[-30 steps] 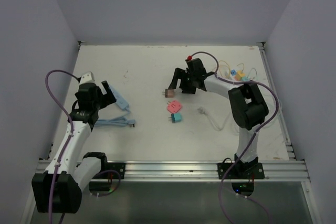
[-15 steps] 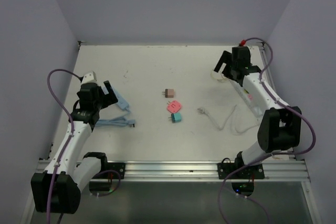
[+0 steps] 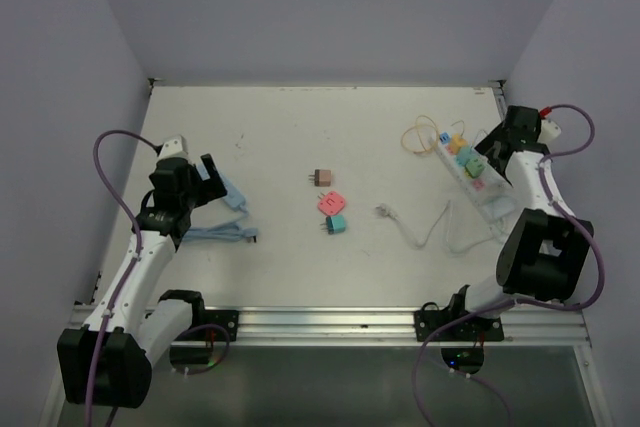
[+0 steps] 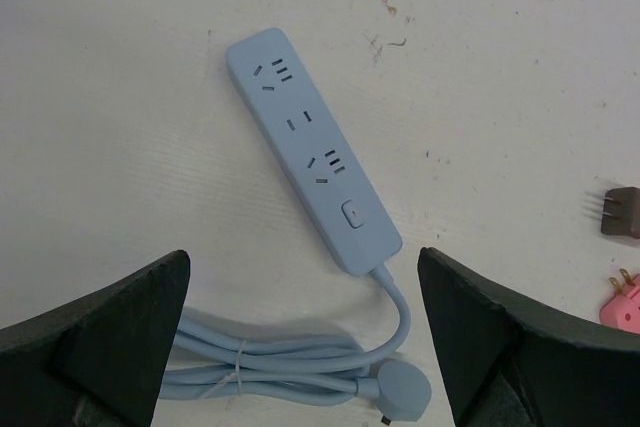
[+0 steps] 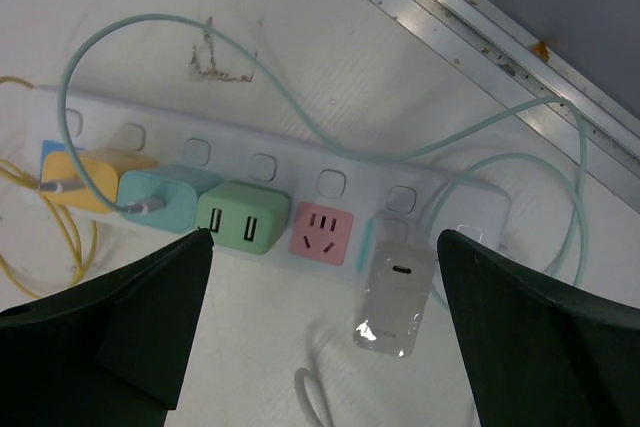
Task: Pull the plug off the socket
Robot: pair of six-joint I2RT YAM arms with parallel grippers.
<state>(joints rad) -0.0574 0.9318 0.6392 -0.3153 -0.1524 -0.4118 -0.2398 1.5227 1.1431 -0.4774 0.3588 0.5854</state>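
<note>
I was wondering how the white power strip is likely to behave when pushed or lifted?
The white power strip looks stiff, so it would probably slide or pivot whole. No fastening shows, so tugging the green charger may lift it. Its white cord looks floppy and should trail.

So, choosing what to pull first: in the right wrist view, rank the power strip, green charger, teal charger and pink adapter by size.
Power strip, largest.
Green charger and teal charger, too alike to rank.
Pink adapter, smallest.
</note>
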